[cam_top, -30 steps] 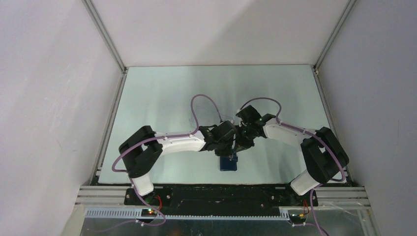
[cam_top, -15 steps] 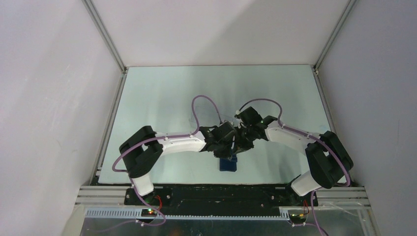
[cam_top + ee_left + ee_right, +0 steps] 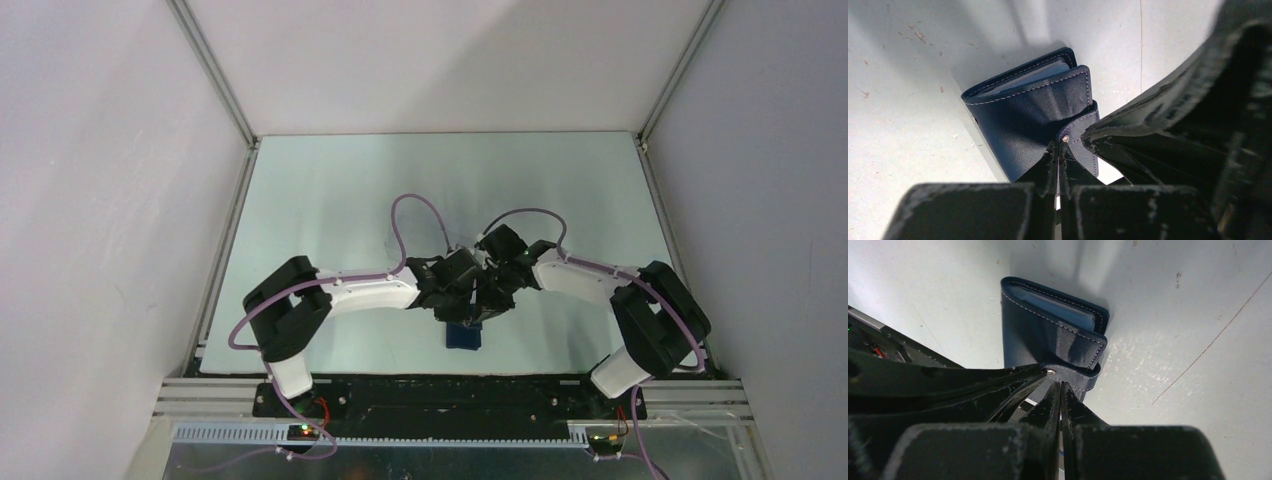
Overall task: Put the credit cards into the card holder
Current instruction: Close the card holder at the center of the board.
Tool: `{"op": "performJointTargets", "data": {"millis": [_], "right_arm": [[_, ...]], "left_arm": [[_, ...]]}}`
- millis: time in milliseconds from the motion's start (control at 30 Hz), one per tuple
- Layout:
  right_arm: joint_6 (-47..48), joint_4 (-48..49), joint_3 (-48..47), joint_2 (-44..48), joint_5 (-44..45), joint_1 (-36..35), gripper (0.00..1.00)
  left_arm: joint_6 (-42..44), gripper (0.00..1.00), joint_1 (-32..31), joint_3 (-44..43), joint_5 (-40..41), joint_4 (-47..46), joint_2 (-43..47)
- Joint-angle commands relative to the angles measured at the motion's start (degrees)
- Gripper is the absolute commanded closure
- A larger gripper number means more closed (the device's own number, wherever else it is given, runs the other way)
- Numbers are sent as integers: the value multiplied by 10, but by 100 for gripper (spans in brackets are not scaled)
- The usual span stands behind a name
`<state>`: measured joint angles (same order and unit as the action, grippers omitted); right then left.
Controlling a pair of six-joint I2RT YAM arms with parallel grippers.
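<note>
Top external view, right gripper (image 3: pixel 1061 390) brought closer to left gripper (image 3: pixel 1058 157) than a second before, both pinched shut on card holder (image 3: pixel 463 338) tab, lower centre.

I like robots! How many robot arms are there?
2. The left arm reaches in from the left and the right arm from the right. They meet mid-table over the blue card holder. No other arm shows.
</note>
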<state>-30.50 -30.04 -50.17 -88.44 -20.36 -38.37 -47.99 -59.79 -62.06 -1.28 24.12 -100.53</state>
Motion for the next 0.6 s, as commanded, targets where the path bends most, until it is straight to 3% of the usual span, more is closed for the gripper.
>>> {"op": "performJointTargets", "data": {"millis": [0, 567], "right_arm": [[-12, 21, 8, -23, 2, -9, 99], [-18, 25, 9, -22, 12, -19, 99]], "left_arm": [[9, 100, -8, -18, 10, 34, -13], [1, 100, -20, -31, -6, 43, -12]]}}
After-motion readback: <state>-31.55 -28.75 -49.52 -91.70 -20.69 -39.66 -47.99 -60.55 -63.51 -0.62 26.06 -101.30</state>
